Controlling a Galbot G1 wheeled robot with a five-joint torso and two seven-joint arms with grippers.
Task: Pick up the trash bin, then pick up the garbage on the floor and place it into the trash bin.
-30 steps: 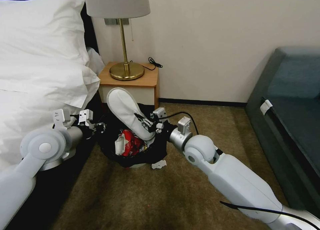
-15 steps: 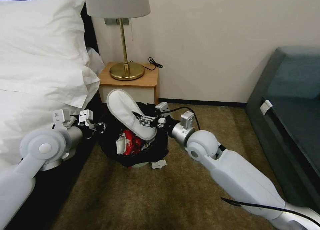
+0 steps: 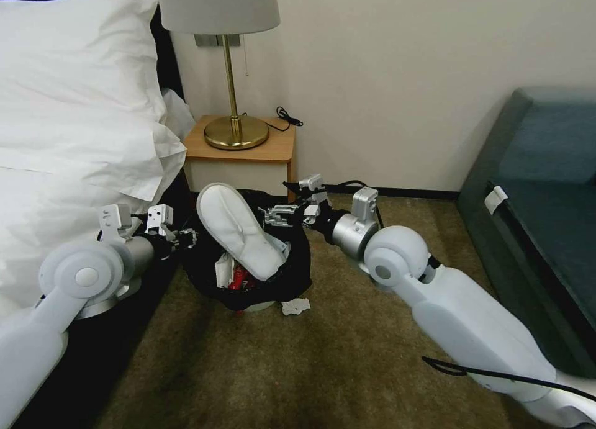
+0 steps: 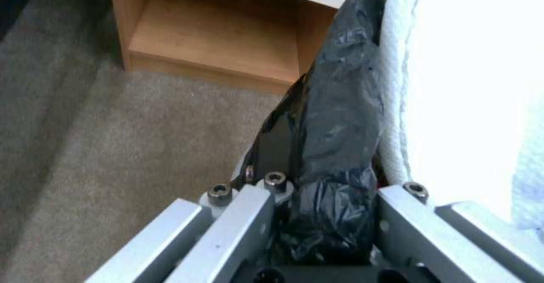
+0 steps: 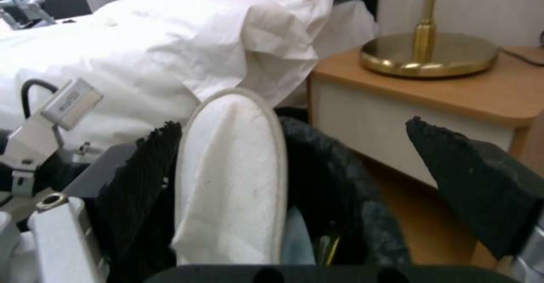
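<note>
The trash bin, lined with a black bag, stands on the carpet beside the bed. A white slipper leans out of it, toe up, over red and white wrappers. My left gripper is shut on the bin's left rim, and the left wrist view shows its fingers pinching the black bag. My right gripper hovers open at the bin's right rim, just clear of the slipper. In the right wrist view the slipper stands between the spread pads. A crumpled white tissue lies on the floor by the bin's base.
A wooden nightstand with a brass lamp stands right behind the bin. The bed with white pillows is at the left and a dark sofa at the right. Open carpet lies in front.
My right gripper has let go of the slipper and drawn back up and to the right. The slipper has sunk lower into the bin. The left arm has not moved.
</note>
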